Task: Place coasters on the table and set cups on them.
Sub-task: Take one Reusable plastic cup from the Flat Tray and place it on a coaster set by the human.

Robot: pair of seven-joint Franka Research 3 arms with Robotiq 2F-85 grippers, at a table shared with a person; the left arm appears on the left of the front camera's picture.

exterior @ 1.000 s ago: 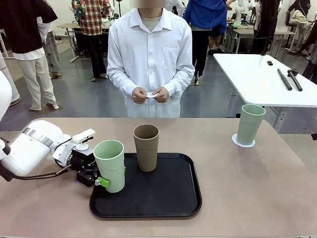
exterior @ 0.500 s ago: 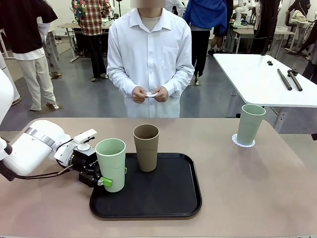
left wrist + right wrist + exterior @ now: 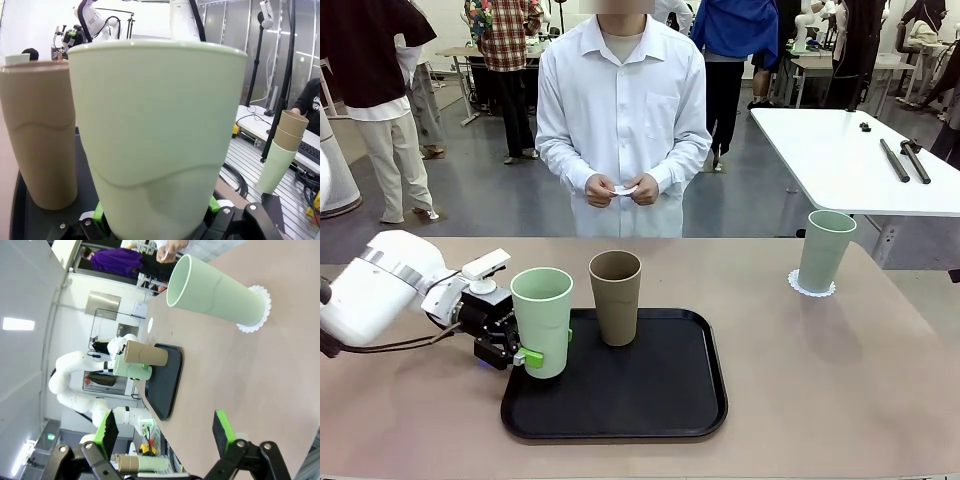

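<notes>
we have the left gripper (image 3: 525,357) clamped on the lower wall of a mint cup (image 3: 542,320) at the 9 o'clock edge of the black tray (image 3: 650,420). the brown cup (image 3: 615,297) stands just beside it toward 2 o'clock. to do this well we should lift straight up, keep the cup upright, clear the tray lip and the brown cup, then set it down centred, the way the other mint cup (image 3: 825,248) stands on its coaster (image 3: 811,288) at the table's (image 3: 840,380) 2 o'clock. the left arm (image 3: 380,295) reaches in low from 9 o'clock, wrist about level, fingers pointing toward 3 o'clock. the right gripper (image 3: 165,432) hangs with jaws wide, holding nothing.
</notes>
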